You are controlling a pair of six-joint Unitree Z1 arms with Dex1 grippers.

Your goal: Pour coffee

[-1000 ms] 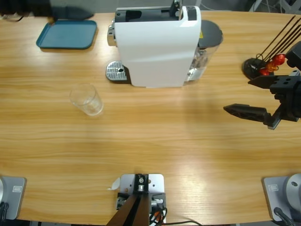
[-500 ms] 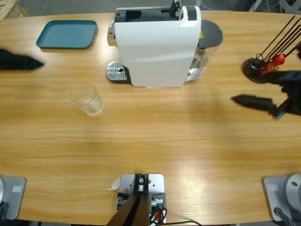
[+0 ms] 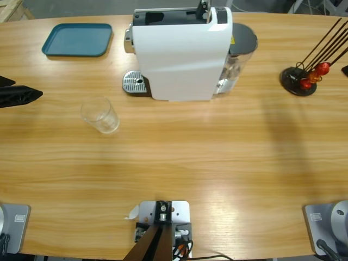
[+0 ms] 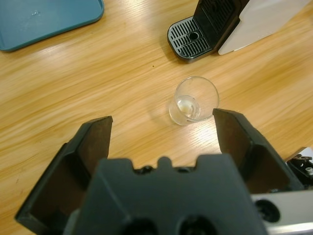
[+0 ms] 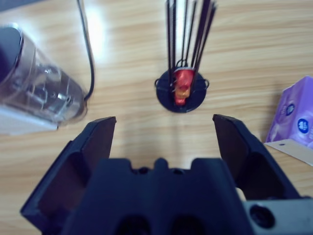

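Note:
A clear empty tumbler [image 3: 100,115] stands on the table, left of the middle and in front of the white coffee machine [image 3: 182,51] with its metal drip tray [image 3: 135,83]. No dark coffee shows anywhere. My left gripper [image 3: 19,93] pokes in at the left edge, well to the left of the tumbler. In the left wrist view the left gripper [image 4: 161,120] is open, and the tumbler [image 4: 194,100] stands apart, beyond the gap between the jaws, slightly right of centre. My right gripper [image 5: 164,120] is open over bare table, looking at a black stand [image 5: 182,90] with red capsules.
A teal tray [image 3: 78,39] lies at the back left. The machine's transparent water tank [image 3: 239,54] sits at its right side. The black stand [image 3: 298,80] with thin rods is at the far right, and a purple tissue pack [image 5: 296,120] lies beside it.
The right arm has drawn back to the right, almost out of the high view. The left gripper has come along the left edge towards the table's near side. The tumbler has not moved.

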